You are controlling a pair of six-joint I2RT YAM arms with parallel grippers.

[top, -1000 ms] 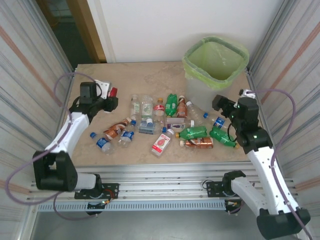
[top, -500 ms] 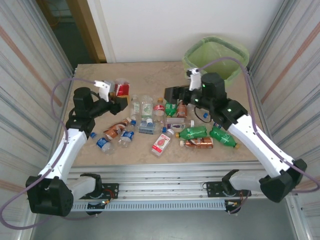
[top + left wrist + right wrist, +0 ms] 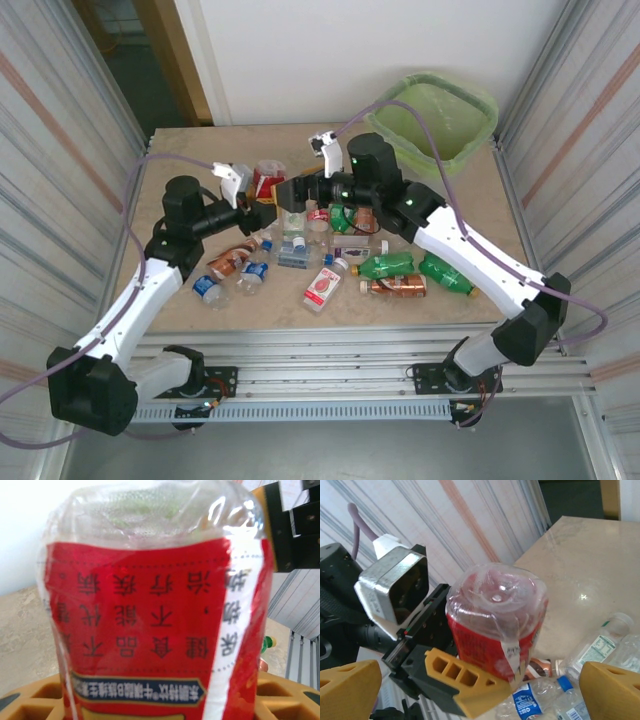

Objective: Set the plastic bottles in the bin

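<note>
Holding: the red-labelled bottle (image 3: 267,178) is clamped between the left fingers (image 3: 462,680) and lifted clear of the desk (image 3: 470,200), with its base turned toward the right wrist camera.
Right fingers: the right fingers (image 3: 607,685) stand wide apart, one on each side of that bottle. They carry nothing and do not appear to touch it.
Step in hand: this looks like a hand-over from left to right, with the receiving grip not yet made.
Loose bottles: about a dozen loose bottles (image 3: 340,245) lie on the desk, below and on the near side of both sets of fingers. Among them are a green bottle (image 3: 385,265), a brown bottle (image 3: 395,287) and a blue-capped bottle (image 3: 206,290) out by the left arm.
Bin: the bin (image 3: 478,100), lined with a green bag, stands well apart from both sets of fingers, beyond the right arm at the desk's far right corner.
Done: no bottle can be made out inside the bin. The right arm hides part of its inside, so this is not certain.
Left: by my judgement the task is at an early stage, with one bottle in the air and the whole scatter waiting.
</note>
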